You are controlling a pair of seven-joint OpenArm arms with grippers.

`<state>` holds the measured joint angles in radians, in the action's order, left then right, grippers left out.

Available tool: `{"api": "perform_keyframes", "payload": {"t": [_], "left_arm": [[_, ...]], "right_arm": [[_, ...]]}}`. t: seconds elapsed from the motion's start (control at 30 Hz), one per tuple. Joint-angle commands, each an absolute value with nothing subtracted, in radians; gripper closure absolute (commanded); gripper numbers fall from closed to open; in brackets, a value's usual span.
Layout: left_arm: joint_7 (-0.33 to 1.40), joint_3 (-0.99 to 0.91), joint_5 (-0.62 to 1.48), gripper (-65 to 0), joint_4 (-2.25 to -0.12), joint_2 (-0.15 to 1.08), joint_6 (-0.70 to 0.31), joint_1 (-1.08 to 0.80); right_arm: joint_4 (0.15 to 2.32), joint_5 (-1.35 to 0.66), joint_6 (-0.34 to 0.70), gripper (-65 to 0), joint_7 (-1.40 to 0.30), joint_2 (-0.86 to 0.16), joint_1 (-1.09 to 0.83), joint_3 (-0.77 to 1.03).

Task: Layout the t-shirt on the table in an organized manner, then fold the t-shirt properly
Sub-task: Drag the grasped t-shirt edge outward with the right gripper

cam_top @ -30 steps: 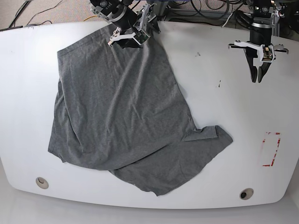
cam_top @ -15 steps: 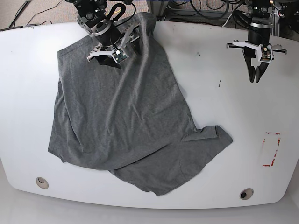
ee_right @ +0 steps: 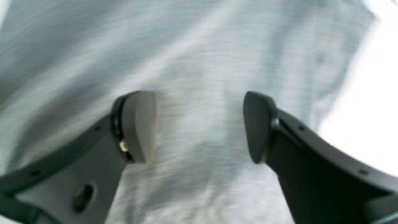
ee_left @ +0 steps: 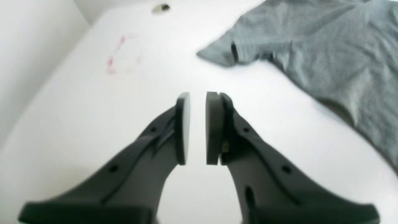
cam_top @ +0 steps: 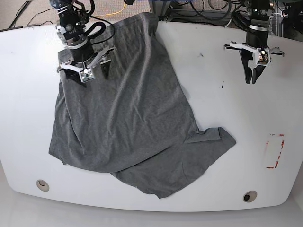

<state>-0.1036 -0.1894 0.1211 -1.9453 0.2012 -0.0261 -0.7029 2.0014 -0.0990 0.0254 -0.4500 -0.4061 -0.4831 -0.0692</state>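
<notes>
Both tools empty above tabletop
Right tool (cam_top: pixel 88 73) spread wide over shirt (cam_top: pixel 128 118) at 10 o'clock; left tool (cam_top: pixel 252 78) w/ narrow gap, over bare tabletop (cam_top: pixel 213 61) at 2 o'clock. Shirt rumpled, centre-left, sleeve pointing 4 o'clock.

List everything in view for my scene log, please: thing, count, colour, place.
t-shirt: one, grey, crumpled across the table's left and middle in the base view.
table: one, glossy white, under everything.
grommet holes: two, round, near the front edge, left and right.
tape mark: one, red rectangle, right side of the table.
cables: several, dark and yellow, behind the table.
right hand: one, dark, open over the shirt's upper left.
left hand: one, dark, nearly closed and empty, over bare table at upper right.
</notes>
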Motion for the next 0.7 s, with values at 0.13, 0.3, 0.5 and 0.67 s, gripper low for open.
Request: {"api": "perform_keyframes", "payload": {"t": [0.13, 0.3, 0.5, 0.67], "left_arm": [[-0.059, -0.165, 0.120, -8.2, -1.963, 0.205, -0.024, -0.690], [-0.054, -0.137, 0.120, -8.2, -1.963, 0.206, -0.024, -0.690], [-0.054, -0.099, 0.120, -8.2, -1.963, 0.208, -0.024, -0.690], [-0.054, -0.068, 0.120, -8.2, -1.963, 0.208, -0.024, -0.682]], "right_arm": [[1.977, -0.200, 0.162, -41.5, -0.433, -0.344, -0.418, 0.163], [1.911, -0.251, 0.298, -41.5, -0.435, -0.302, -0.366, 0.318], [1.821, -0.255, 0.400, -41.5, -0.463, -0.285, -0.295, 0.423], [1.716, -0.262, 0.473, -41.5, -0.515, -0.286, -0.213, 0.495]]}}
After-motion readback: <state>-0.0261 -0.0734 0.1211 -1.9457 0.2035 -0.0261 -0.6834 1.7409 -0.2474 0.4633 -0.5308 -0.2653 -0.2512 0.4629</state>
